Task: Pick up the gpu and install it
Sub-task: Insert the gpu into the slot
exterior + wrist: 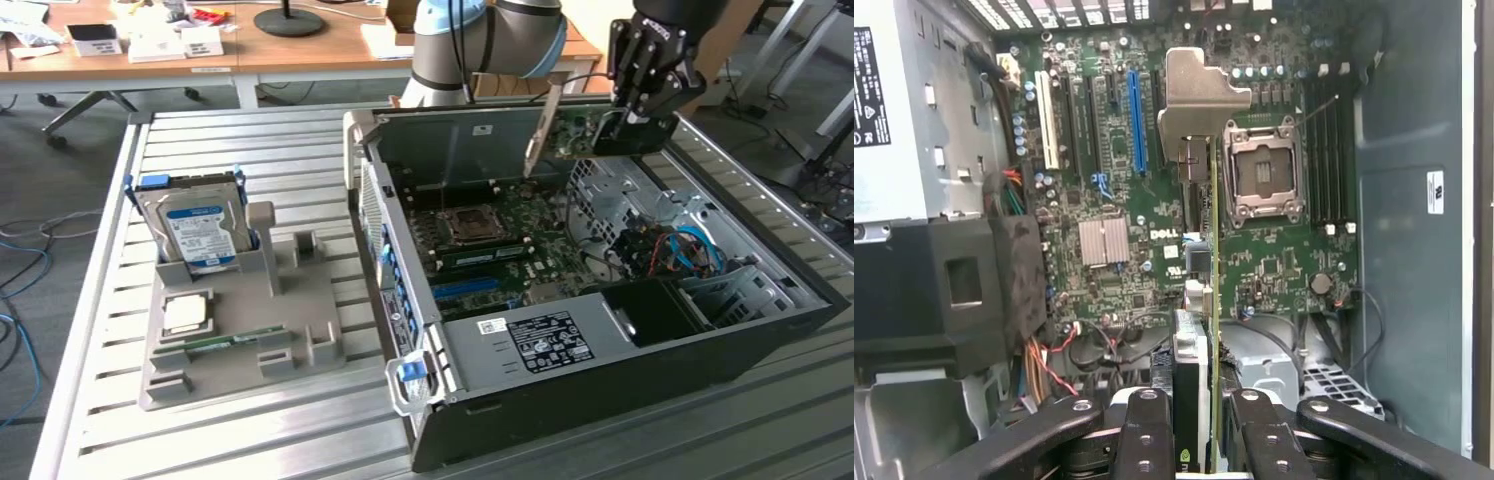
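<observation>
My gripper (625, 135) hangs over the far right part of the open computer case (747, 340) and is shut on the gpu (567, 135). The card stands on edge, with its silver end bracket (541, 125) pointing down toward the motherboard (514, 245). In the wrist view the gpu (1194, 365) runs edge-on away from my gripper (1194, 445), and its bracket (1199, 95) hovers over the motherboard (1104, 180). It hangs between the blue slot (1137, 120) and the processor socket (1264, 175). The card is above the board, apart from it.
A grey holder (307, 310) at the exterior view's left carries a hard drive with a blue label (200, 228), a processor chip (187, 315) and a memory stick (220, 343). A power supply (534, 340) fills the case's near corner, with cables (674, 250) beside it. The arm's base (454, 50) stands behind the case.
</observation>
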Available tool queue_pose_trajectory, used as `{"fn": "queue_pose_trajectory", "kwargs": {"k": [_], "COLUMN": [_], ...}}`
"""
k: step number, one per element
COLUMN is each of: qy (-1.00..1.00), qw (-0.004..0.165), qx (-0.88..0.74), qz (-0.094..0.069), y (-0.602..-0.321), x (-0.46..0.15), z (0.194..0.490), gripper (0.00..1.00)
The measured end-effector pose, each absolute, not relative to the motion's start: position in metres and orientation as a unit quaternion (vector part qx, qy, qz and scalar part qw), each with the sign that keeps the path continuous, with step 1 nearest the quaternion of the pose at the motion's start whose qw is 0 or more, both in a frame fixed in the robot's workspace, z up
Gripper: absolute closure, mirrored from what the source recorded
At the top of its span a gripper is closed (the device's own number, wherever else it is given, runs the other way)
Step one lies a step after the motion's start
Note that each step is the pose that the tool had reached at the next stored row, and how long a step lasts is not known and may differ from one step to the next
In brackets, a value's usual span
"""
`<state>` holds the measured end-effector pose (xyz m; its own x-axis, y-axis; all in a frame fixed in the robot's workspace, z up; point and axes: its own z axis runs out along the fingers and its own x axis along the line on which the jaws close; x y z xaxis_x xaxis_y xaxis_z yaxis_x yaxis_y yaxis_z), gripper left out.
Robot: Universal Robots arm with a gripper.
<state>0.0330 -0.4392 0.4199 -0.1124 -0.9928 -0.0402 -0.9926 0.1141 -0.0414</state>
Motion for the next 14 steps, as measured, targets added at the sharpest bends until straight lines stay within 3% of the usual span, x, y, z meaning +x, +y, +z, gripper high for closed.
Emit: {"fn": "queue_pose_trajectory", "kwargs": {"k": [14], "qy": [0.744], "qw": [0.029], "qx": [-0.667], "qz": [-0.001], "y": [-0.44], "x": [0.0296], "z": [0.4153], "gripper": [0.73]}}
